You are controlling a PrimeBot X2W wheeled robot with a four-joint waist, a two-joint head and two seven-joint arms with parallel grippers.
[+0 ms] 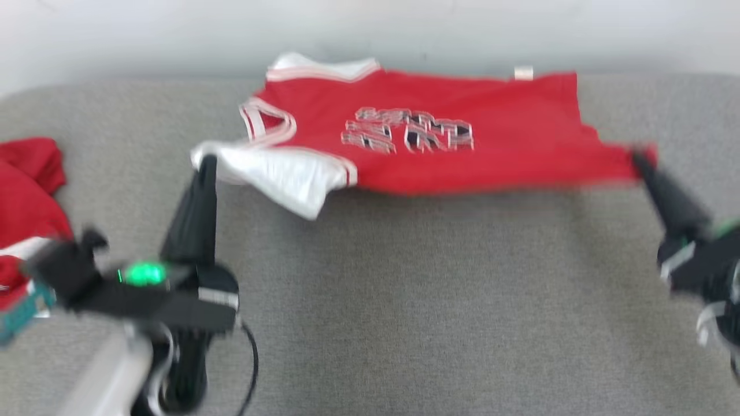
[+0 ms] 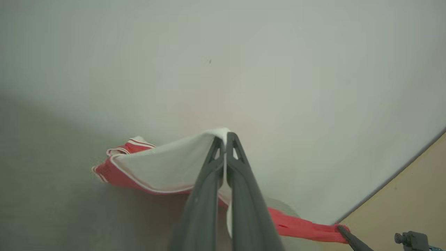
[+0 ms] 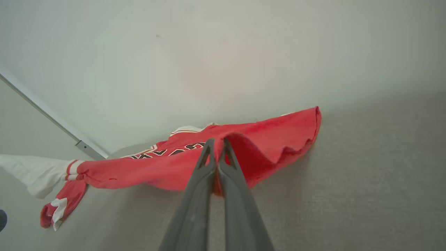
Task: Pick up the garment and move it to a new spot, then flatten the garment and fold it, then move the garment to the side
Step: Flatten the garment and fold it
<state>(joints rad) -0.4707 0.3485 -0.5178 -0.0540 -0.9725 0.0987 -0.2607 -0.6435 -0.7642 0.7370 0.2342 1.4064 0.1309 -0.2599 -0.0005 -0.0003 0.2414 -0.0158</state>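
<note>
The red jersey (image 1: pixel 491 156) is stretching across the upper middle of the frame, its near edge seemingly hanging well above the grey worktop (image 1: pixel 404 300). The left tool (image 1: pixel 203 163), closed tight, is pinching the white sleeve (image 1: pixel 277 173) at centre left. The right tool (image 1: pixel 640 157), likewise clamped, is gripping the red hem corner at the right edge. Pulling from opposite ends is probably tensioning the cloth so it lands flat for folding. Another red garment (image 1: pixel 26 190) is lying at far left.

Grey fabric surface (image 1: pixel 404 300) — perhaps a sofa — against pale wall (image 1: pixel 173 29).
</note>
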